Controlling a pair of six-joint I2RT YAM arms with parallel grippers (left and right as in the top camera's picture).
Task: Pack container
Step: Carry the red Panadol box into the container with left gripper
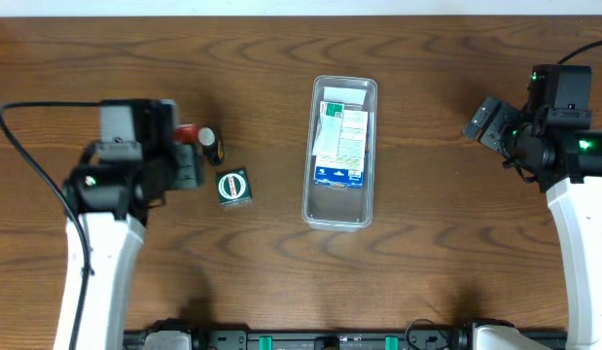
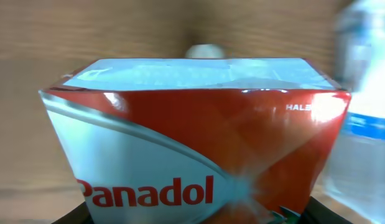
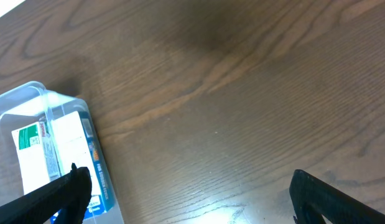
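Note:
The clear container point(image 1: 368, 146) stands at the table's middle with two boxes lying in it, one white and green, one white and blue. My left gripper point(image 1: 191, 156) is at the left, shut on a red and white Panadol box point(image 2: 192, 130) that fills the left wrist view; its red edge shows in the overhead view point(image 1: 187, 130). My right gripper point(image 1: 485, 121) is open and empty over bare wood, to the right of the container. In the right wrist view the gripper point(image 3: 189, 190) has the container's corner point(image 3: 40, 93) at the left.
A small dark bottle point(image 1: 210, 146) stands right beside the left gripper. A green and black box point(image 1: 233, 186) lies just below it. A blurred pale thing with a blue band point(image 2: 366, 106) is to the right of the Panadol box.

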